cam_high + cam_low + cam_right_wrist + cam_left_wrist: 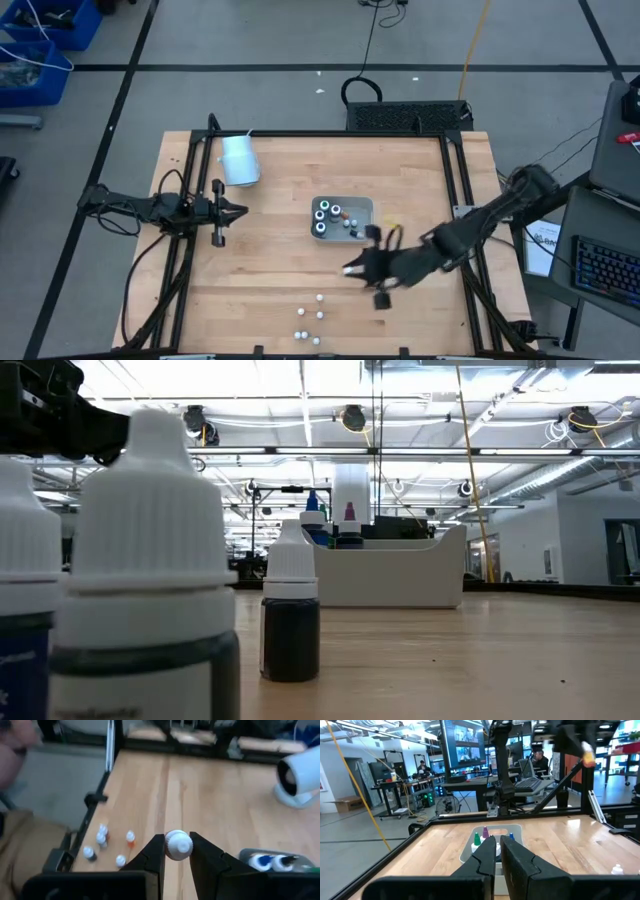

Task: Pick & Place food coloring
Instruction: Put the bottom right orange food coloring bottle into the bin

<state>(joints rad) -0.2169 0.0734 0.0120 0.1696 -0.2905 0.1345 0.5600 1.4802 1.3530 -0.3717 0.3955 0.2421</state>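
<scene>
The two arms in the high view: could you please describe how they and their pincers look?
Both arms are dark, slender and jointed. The left pincer ends in two tapering black fingers beyond a short crossbar. The right pincer has two chunky black fingers, and thin dark cables trail along the right arm.

Wooden surface (280, 290) framed by black rails, standing on a grey floor (250, 40) crossed by dark tape lines. Blue bins (35, 45) sit at one corner. Beyond: open ceiling with pipes and strip lights (420, 380), desks and monitors (462, 742).
</scene>
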